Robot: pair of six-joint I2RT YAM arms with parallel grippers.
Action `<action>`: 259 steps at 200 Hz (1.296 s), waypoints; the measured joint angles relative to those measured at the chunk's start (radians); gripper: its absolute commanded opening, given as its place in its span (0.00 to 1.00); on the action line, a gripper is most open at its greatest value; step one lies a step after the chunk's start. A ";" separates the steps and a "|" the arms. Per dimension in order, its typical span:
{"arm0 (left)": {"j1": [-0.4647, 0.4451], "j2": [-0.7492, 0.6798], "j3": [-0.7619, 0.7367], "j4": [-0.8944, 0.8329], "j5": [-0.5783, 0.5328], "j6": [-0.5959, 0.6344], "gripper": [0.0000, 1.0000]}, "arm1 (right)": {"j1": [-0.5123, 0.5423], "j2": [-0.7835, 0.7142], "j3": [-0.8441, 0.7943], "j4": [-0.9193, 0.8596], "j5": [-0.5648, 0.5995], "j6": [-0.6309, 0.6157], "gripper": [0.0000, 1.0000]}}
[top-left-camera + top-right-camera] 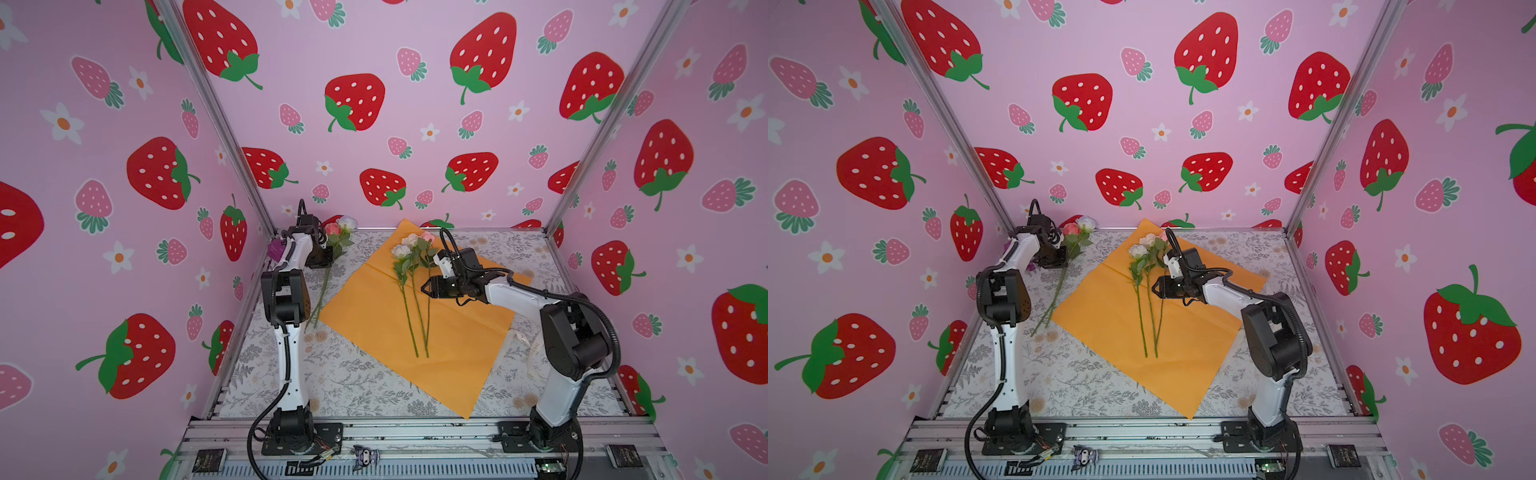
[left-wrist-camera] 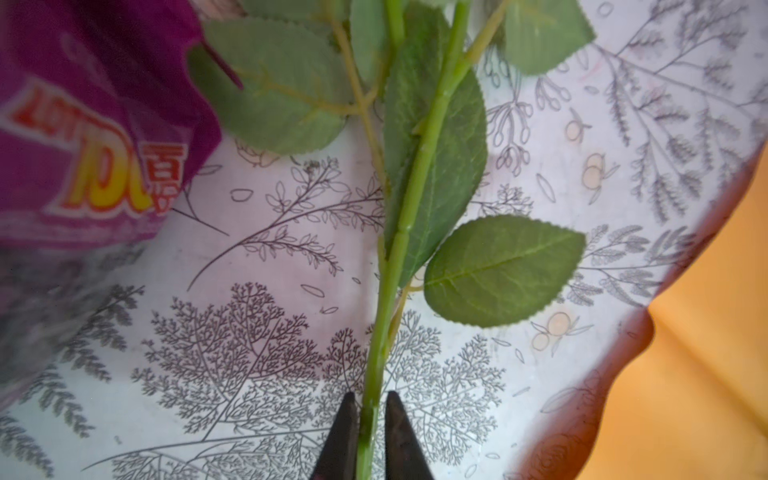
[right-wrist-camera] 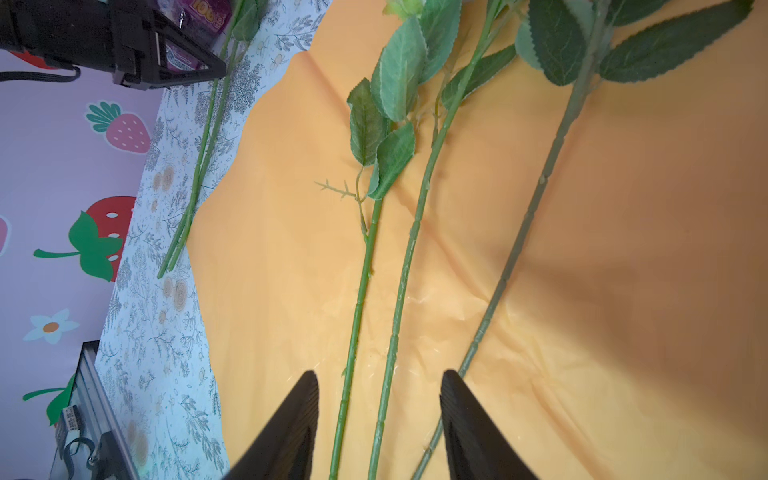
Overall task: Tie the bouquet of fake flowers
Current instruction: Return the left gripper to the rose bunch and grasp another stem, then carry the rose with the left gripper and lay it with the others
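Observation:
An orange wrapping paper (image 1: 374,320) lies spread on the floral table. Three flowers (image 1: 409,249) with white and pink heads rest on it, their stems (image 3: 361,282) side by side. My right gripper (image 3: 380,378) hovers open just above these stems, two of them showing between its fingers; in both top views it (image 1: 424,287) sits at their right. Two more flowers (image 1: 340,227) lie off the paper at the back left. My left gripper (image 2: 371,401) is open around the green stem (image 2: 399,249) of one of them, low over the table (image 1: 1061,259).
A crinkly purple packet (image 2: 83,124) lies right beside the left gripper, against the left wall. A white ribbon (image 1: 532,349) lies on the table by the right arm's base. Strawberry-print walls close the back and both sides.

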 measured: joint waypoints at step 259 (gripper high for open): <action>-0.547 -0.494 -0.607 0.469 0.163 -0.699 0.00 | -0.004 -0.376 -0.348 0.047 0.142 0.076 0.55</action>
